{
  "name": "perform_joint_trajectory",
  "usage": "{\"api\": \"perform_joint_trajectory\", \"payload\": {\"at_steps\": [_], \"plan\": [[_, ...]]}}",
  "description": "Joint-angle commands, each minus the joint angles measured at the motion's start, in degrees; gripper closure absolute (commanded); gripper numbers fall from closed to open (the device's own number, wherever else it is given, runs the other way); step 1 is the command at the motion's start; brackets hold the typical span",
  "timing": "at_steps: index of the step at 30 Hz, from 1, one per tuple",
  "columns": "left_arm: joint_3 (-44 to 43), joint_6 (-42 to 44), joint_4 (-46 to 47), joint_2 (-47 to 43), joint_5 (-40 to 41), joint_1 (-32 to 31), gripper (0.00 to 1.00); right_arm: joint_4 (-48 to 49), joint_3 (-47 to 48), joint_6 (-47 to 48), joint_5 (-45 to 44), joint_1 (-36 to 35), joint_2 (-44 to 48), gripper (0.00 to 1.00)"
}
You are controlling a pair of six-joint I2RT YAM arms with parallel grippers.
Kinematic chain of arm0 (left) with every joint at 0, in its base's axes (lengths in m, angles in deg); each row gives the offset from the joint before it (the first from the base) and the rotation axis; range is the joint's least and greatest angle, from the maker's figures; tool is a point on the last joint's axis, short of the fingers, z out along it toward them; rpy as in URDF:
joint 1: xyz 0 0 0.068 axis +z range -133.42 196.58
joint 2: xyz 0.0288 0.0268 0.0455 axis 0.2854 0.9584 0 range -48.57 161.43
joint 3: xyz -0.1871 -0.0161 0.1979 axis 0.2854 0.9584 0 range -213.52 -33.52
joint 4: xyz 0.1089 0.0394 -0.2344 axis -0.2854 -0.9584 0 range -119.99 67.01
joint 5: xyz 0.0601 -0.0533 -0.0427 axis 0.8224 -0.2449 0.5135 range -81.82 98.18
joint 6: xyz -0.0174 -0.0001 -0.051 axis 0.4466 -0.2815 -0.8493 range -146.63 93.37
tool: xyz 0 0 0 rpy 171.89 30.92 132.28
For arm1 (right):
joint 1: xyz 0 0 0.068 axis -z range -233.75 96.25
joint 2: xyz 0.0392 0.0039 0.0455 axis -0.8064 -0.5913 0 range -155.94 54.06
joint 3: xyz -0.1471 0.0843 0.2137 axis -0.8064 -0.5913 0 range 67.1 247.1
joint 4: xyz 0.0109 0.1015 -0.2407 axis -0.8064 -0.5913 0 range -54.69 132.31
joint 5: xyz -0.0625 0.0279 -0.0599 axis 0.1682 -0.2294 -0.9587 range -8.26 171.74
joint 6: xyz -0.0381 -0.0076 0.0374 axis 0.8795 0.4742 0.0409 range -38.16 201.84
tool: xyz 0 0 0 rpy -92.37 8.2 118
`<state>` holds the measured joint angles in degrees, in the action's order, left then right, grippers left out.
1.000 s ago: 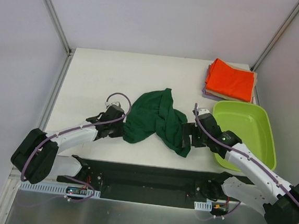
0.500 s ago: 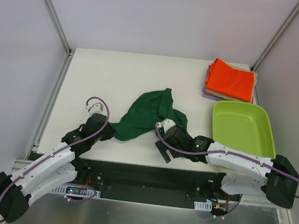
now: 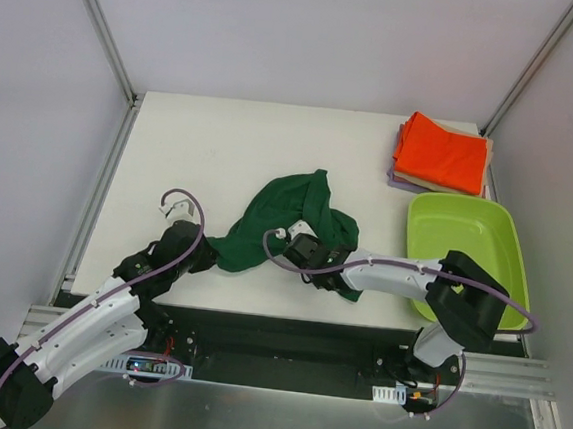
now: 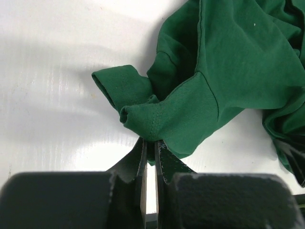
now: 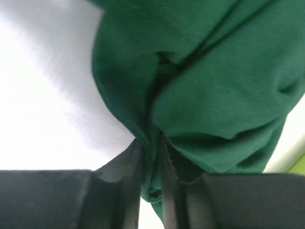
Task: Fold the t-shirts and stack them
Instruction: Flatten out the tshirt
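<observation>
A crumpled dark green shirt [image 3: 286,220] lies mid-table, near the front. My left gripper [image 3: 206,250] is shut on its left sleeve hem [image 4: 143,121], the cloth bunched just past the fingertips. At the shirt's near edge my right gripper [image 3: 301,252] is closing on a fold of the same green shirt [image 5: 200,95]; cloth hangs between its fingers [image 5: 131,162]. In the far right corner sits a folded stack with an orange shirt [image 3: 442,153] on top and beige and lavender edges beneath it.
A lime-green plastic bin [image 3: 464,252] stands at the right, in front of the folded stack. The right arm reaches leftward across the bin's near left corner. White table [image 3: 202,147] surrounds the shirt. A black rail runs along the near edge.
The right gripper swung from the shirt's right side to its near edge and began closing on a fold. The left arm pulled the sleeve leftward and up, then held.
</observation>
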<state>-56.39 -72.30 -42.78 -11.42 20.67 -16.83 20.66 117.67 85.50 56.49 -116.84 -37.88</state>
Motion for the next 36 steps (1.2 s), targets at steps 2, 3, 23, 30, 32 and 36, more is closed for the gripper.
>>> {"api": "perform_joint_trajectory", "payload": {"at_steps": [2,3,23,30,32,36], "plan": [[-1.21,-0.47,-0.51,-0.06,3.32,-0.17,1.0,-2.34,2.26,-3.57,-6.03,0.6,4.47,0.86],[-1.56,-0.65,-0.51,-0.32,4.2,-0.17,1.0,-2.95,2.17,-3.57,-6.38,0.69,6.4,0.88],[-39.77,10.77,-8.77,-7.17,22.23,0.54,1.0,-9.55,20.95,-2.62,6.61,24.95,49.22,0.99],[-54.02,17.19,-8.77,-8.58,21.52,0.45,1.0,-11.23,35.03,-0.32,9.61,24.95,50.45,0.99],[-55.96,17.28,-8.69,-8.76,21.17,0.45,1.0,-11.13,36.44,-0.41,9.88,25.03,50.37,0.99],[-58.33,19.12,-8.6,-6.74,25.46,0.45,1.0,-12.1,40.39,0.99,8.48,25.03,47.13,0.99]]}}
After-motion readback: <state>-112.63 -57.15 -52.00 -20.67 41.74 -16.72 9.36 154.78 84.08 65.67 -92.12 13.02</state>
